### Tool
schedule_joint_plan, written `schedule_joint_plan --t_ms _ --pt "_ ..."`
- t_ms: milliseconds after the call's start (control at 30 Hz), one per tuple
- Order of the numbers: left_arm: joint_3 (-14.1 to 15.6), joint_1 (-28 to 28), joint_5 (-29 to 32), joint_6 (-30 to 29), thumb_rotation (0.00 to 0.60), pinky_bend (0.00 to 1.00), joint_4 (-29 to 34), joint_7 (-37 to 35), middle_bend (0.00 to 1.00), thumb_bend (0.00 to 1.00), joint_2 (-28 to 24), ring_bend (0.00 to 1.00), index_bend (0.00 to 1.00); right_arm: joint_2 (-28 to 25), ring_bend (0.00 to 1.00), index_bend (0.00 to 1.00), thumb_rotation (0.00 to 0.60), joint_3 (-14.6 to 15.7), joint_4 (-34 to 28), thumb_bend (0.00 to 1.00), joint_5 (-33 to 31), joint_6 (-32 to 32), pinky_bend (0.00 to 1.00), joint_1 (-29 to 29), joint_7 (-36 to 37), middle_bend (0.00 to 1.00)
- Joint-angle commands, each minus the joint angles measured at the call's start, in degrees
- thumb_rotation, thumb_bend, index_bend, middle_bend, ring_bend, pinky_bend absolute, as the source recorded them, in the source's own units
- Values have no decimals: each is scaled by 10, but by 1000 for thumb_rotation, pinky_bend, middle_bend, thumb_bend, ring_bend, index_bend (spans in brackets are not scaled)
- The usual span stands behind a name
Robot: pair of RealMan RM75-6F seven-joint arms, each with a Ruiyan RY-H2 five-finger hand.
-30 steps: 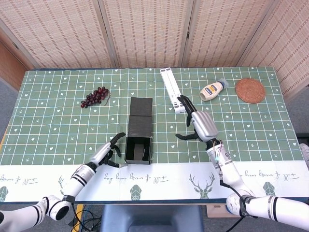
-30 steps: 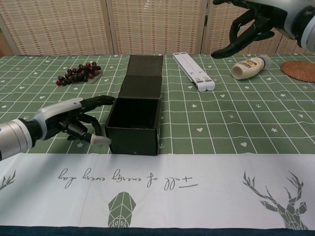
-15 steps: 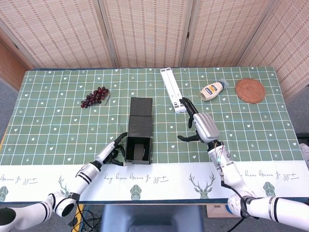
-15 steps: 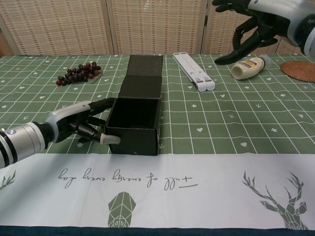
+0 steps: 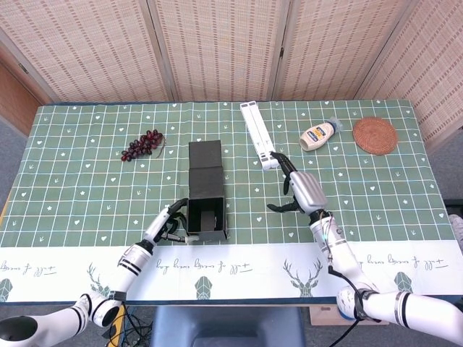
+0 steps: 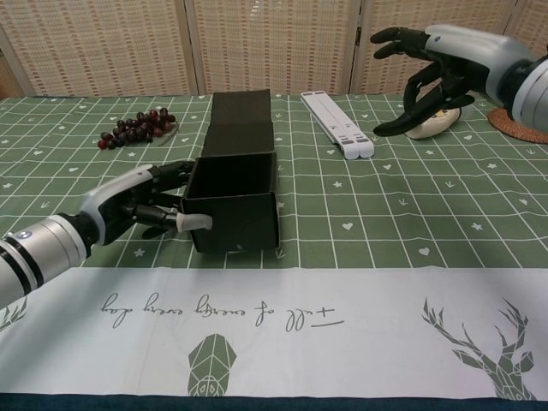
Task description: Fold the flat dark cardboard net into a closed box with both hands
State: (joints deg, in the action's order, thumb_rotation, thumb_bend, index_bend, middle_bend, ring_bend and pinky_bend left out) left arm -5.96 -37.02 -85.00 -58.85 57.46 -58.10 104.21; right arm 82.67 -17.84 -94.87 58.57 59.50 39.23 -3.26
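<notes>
Box [image 6: 235, 205] open-topped, seemingly empty, left robot hand [image 6: 141, 204] gripping its wall; right robot hand [image 6: 437, 73] open, empty.

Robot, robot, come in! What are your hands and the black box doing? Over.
Left hand grips the box's left wall. Right hand open, raised, apart from it. Dark cardboard box formed, lid flap not closed. Nothing blocking.

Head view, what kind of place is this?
Probably an indoor demo or lab setup dressed like a home table: a green patterned tablecloth, woven folding screens behind, and household props such as grapes, a sauce bottle and a coaster.
</notes>
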Motion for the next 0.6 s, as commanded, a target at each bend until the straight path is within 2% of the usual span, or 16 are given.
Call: schedule_joint_plan --t_ms 33,367,600 --pt "6 8 -10 -18 600 887 25 11 365 112 -20 572 342 21 617 0 600 -7 25 89 -22 -20 1000 15 4 65" --pt "19 32 -27 -64 600 888 165 81 365 111 -101 572 321 124 617 0 600 -31 120 92 -71 -45 1000 71 -6 47" --pt "22 34 -23 -60 600 888 216 115 365 111 -114 572 318 207 617 0 600 -60 184 93 -77 -23 1000 100 10 22"
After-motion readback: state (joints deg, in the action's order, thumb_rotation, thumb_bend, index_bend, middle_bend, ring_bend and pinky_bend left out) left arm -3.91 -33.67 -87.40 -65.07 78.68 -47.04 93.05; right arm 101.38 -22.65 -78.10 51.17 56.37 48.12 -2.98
